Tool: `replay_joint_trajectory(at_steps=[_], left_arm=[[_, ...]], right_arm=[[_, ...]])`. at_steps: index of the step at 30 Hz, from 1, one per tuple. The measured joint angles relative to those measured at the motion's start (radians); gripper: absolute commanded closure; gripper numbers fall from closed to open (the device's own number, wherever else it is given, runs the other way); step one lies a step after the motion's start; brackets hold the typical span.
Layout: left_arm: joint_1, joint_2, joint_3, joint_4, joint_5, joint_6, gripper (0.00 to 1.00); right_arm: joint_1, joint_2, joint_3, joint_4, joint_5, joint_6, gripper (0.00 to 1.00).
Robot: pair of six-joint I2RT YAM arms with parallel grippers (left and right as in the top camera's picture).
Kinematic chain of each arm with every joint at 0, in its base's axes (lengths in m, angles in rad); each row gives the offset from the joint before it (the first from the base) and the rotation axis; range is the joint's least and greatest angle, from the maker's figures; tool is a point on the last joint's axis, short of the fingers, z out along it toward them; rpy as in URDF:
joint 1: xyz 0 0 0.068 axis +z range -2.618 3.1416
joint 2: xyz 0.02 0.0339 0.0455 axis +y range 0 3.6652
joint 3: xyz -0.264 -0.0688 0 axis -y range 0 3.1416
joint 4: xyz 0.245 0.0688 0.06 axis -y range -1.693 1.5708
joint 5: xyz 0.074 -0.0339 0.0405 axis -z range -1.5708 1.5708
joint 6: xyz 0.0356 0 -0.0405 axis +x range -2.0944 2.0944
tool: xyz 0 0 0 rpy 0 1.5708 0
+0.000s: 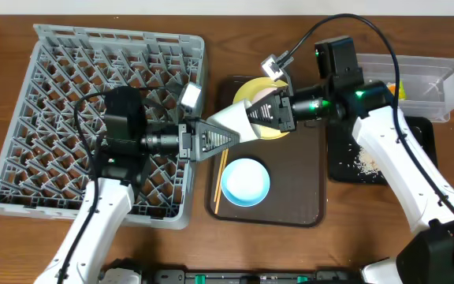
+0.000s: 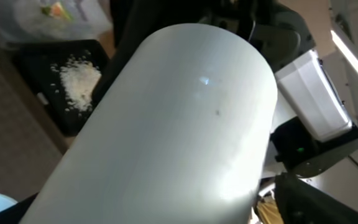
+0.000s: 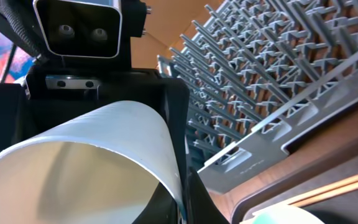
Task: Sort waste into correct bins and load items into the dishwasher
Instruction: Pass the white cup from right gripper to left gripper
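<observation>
Light blue bowl: nearest the robot, it sits on the brown tray, not yet loaded.
Chopsticks: they lie along the tray's left edge, just beside the blue bowl.
White cup: it hangs on its side above the tray's left part, between the two arms, with its mouth toward the right arm and its base toward the left.
Right gripper: pinched closed on the cup's rim and carrying it.
Left gripper: its jaws are spread wide and straddle the cup's base end. Whether its pads touch the wall cannot be told.
Step in hand: this looks like a handover, passing the white cup to the left arm for the rack.
Doing it well: the left jaws should close squarely on the wall before the right lets go. The smooth, tapering side could squirt out toward its narrow end, so a deep bite looks safer.
Yellow plate: it lies under and behind the meeting grippers at the tray's far end, partly hidden.
Dish rack: it stands to the left, its pegs bare, with the left arm lying over its near right corner.
Edges: the rack's right wall stands just beside the handover, and the cup must rise over it.
Black tray: it sits to the right of the brown tray and holds the rice scraps.
Clear tub: farthest right, with the wrapper apparently inside, well apart from the exchange.
</observation>
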Motion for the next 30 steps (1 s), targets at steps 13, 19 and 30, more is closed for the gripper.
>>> replay_joint_trajectory(at_steps=[13,19,30], left_arm=[[-0.035,0.001,0.000,0.044,-0.068,-0.087,0.09],[-0.036,0.001,0.000,0.048,-0.116,-0.087,0.23],[-0.034,0.002,-0.003,0.122,-0.117,-0.135,0.30]], right_arm=[[0.003,0.000,0.000,-0.014,-0.005,0.005,0.99],[0.005,0.000,0.000,-0.018,0.013,0.006,0.99],[0.005,0.000,0.005,-0.011,0.012,0.015,0.98]])
